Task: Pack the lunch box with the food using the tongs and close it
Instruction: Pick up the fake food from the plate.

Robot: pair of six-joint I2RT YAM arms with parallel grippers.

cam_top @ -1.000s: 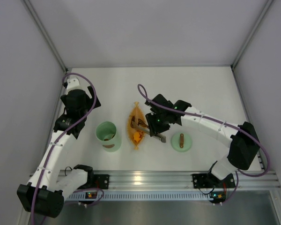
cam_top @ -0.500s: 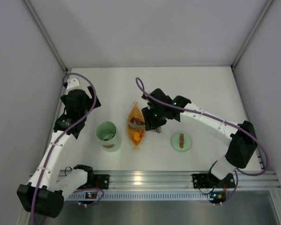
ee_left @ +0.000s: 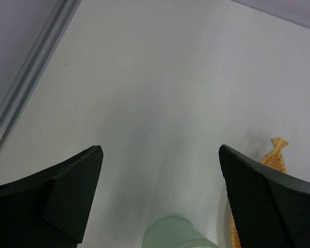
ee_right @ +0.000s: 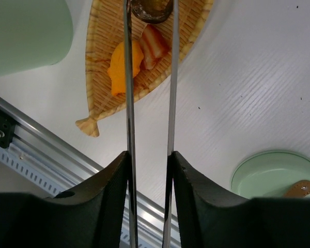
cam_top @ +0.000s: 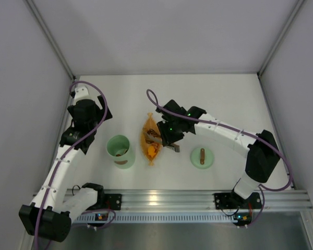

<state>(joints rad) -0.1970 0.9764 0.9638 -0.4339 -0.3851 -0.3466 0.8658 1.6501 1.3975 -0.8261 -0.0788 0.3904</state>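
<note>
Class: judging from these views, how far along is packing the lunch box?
Done: something brown seems to lie inside the lunch box. In hand: the right gripper grips the tongs, whose tips flank a brown chunk over the orange dish. Left: an orange chunk and a streaky pink chunk lie in the dish; the lid sits on the table, off the box.

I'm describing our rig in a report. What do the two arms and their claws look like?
Both the left arm and right arm have white links with black joint housings, and a purple cable loops along each. Small green lights glow near the right wrist. The left claw and right claw have black wedge-shaped fingers.
</note>
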